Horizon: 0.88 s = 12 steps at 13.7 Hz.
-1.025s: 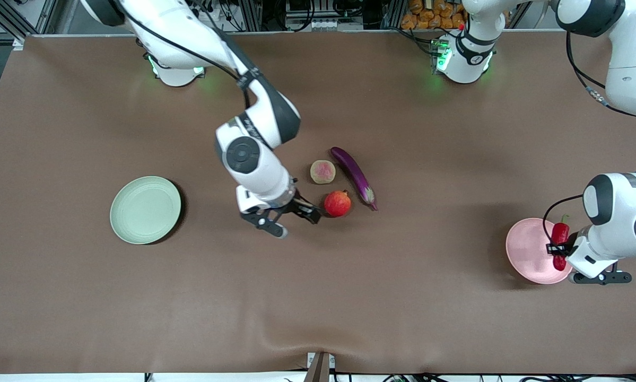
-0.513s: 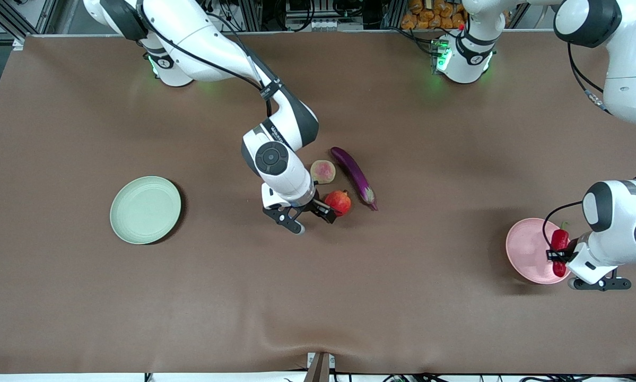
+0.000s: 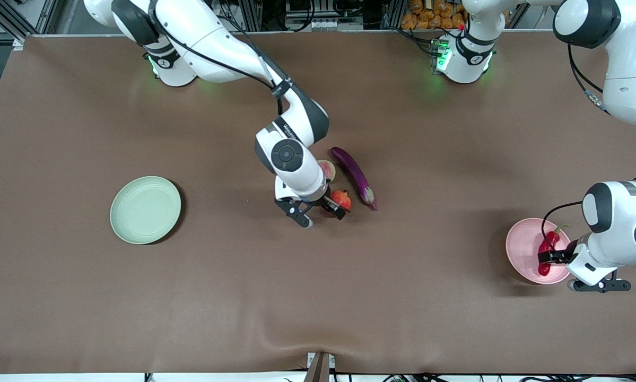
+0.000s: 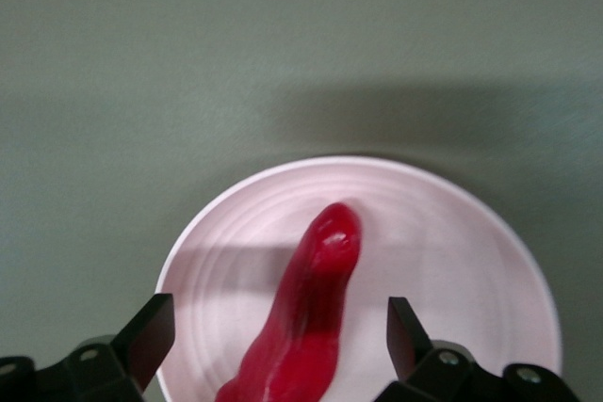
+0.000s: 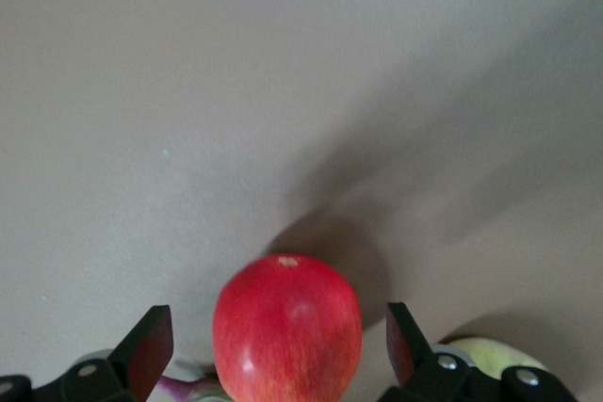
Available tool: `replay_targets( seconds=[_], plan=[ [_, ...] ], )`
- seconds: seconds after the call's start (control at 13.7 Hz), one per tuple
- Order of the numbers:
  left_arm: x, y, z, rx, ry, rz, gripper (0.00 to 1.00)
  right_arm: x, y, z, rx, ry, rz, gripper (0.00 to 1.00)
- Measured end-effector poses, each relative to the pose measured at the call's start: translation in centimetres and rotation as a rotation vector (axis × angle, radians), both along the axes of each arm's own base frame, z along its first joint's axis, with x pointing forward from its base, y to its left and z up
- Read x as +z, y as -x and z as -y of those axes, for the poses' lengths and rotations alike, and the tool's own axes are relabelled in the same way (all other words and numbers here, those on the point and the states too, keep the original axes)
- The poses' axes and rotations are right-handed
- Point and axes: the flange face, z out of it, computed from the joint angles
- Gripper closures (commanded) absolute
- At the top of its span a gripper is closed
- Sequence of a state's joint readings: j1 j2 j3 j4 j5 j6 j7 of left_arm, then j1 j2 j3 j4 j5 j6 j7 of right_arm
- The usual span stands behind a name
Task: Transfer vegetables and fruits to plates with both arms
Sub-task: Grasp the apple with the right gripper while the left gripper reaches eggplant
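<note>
Now that your left end effector (image 4: 278, 350) has sprung wide, the chili pepper (image 3: 546, 254) lies released on the pink plate (image 3: 524, 249). Your right end effector (image 5: 278, 350), also wide, has seemingly closed in around the pomegranate (image 5: 287, 327).

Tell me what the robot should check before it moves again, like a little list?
1. Chili pepper lying on the pink plate: ok.
2. Left pincer open, fingers clear of the pepper: ok.
3. Right pincer open with the pomegranate between its fingers: ok.
4. Pomegranate gripped: not ok, not yet.
5. Green plate bare and ready: ok.
6. Eggplant and tan-green fruit close beside the pomegranate, might get bumped: cannot tell.
</note>
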State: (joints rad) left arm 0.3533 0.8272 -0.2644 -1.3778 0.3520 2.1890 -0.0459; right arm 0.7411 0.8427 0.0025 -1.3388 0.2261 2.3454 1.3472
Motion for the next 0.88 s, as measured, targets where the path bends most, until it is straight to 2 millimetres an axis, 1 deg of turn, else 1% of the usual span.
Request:
replay_targets(
  seconds=[0.07,0.15,0.22,0.29,0.44,0.59,0.66,0.81,0.88],
  plan=[
    [0.6,-0.2,0.9,0.013,0.026,0.004,0.0,-0.3,0.3,-0.3,-0.002,0.002,-0.004,0.0],
    [1.3,-0.2,2.4,0.039,0.052,-0.01,0.0,-0.5,0.4,-0.4,-0.004,0.003,-0.008,0.0],
    [2.2,-0.1,4.4,0.083,0.074,-0.038,0.0,-0.7,0.5,-0.4,-0.008,0.004,-0.011,0.0],
    [3.2,0.2,6.9,0.132,0.093,-0.069,0.0,-0.8,0.5,-0.5,-0.014,0.001,-0.015,0.0],
    [4.8,1.1,12.9,0.218,0.12,-0.109,0.0,-1.1,0.6,-1.1,-0.034,-0.006,-0.023,0.0],
    [5.3,2.8,18.1,0.279,0.13,-0.136,0.0,-1.5,0.8,-1.6,-0.045,-0.009,-0.03,0.0],
    [5.5,3.8,20.3,0.3,0.132,-0.148,0.0,-1.8,1.0,-1.9,-0.046,-0.009,-0.033,0.07],
    [5.9,5.7,23.8,0.332,0.132,-0.168,0.0,-2.3,1.3,-2.2,-0.047,-0.007,-0.037,0.33],
    [6.2,6.7,25.7,0.355,0.13,-0.176,0.0,-2.4,1.4,-2.2,-0.046,-0.006,-0.038,0.49]
  ],
)
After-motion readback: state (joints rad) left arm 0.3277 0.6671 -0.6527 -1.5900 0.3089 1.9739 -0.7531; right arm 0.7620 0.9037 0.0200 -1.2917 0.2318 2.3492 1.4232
